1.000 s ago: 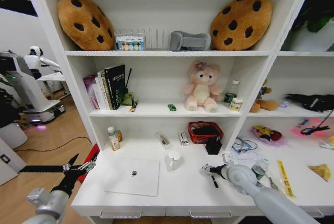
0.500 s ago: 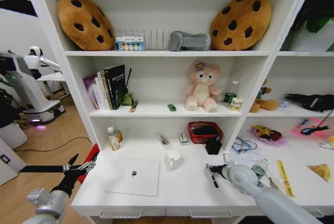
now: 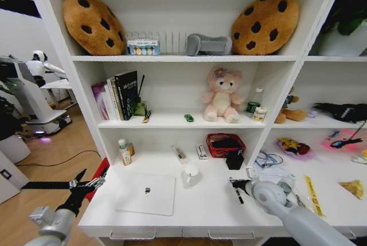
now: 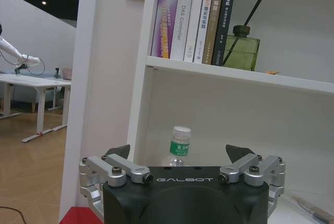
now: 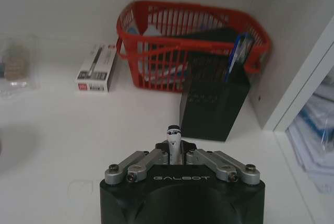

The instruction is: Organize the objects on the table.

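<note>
My right gripper point(image 3: 234, 186) point(image 5: 175, 148) hovers low over the white table point(image 3: 200, 211), shut on a dark pen point(image 3: 237, 195) whose white-and-black end point(image 5: 174, 134) sticks up between the fingers. Just beyond it stands a black pen holder point(image 5: 213, 104) point(image 3: 234, 160) with a blue-capped pen point(image 5: 236, 54) in it. The silver laptop point(image 3: 146, 193) lies closed at the table's front left. A tiny green toy car point(image 3: 188, 118) sits on the middle shelf. My left gripper point(image 3: 86, 184) point(image 4: 180, 153) hangs open and empty off the table's left edge.
A red basket point(image 3: 225, 144) point(image 5: 182, 46) stands behind the pen holder, with a small box point(image 5: 96, 68) beside it. A white mug point(image 3: 191, 175) is right of the laptop and a bottle point(image 3: 123, 153) at the back left. The shelving's upright point(image 5: 297, 78) is close by the holder.
My right gripper has moved a little to the right with the pen, closer to the pen holder. The left arm has not moved.
</note>
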`<state>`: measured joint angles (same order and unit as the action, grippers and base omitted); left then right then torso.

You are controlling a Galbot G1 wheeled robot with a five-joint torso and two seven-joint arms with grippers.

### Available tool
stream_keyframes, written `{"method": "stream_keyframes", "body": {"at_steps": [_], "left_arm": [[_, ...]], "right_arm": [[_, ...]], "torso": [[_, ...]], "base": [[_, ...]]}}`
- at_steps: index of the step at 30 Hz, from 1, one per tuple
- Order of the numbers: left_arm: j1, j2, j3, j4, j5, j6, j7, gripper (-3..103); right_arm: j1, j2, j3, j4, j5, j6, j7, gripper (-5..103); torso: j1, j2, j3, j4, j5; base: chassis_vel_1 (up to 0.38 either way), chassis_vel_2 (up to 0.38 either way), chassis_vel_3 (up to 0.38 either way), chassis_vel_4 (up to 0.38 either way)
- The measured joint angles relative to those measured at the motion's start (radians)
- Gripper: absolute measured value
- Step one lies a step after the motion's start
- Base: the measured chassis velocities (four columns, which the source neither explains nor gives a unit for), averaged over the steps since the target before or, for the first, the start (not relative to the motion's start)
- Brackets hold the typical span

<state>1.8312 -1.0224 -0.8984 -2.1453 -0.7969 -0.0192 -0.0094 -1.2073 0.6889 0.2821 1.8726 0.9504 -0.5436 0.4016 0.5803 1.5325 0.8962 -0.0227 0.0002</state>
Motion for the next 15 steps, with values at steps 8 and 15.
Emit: {"method": "stream_keyframes", "body": {"at_steps": [8, 15], "left_arm": [[0.0, 0.0, 0.0, 0.0, 0.0, 0.0, 0.0, 100], [0.0, 0.0, 0.0, 0.0, 0.0, 0.0, 0.0, 100]], "right_arm": [[0.03, 0.025, 0.033, -0.048, -0.242, 0.278, -0.141, 10], [0.21, 0.06, -0.046, -0.163, -0.255, 0.381, -0.164, 10]], "torso": [[0.0, 0.0, 0.0, -0.0001, -0.0001], [0.0, 0.0, 0.0, 0.0002, -0.0002]], "base": [[0.0, 0.0, 0.0, 0.0], [0.0, 0.0, 0.0, 0.0]]}}
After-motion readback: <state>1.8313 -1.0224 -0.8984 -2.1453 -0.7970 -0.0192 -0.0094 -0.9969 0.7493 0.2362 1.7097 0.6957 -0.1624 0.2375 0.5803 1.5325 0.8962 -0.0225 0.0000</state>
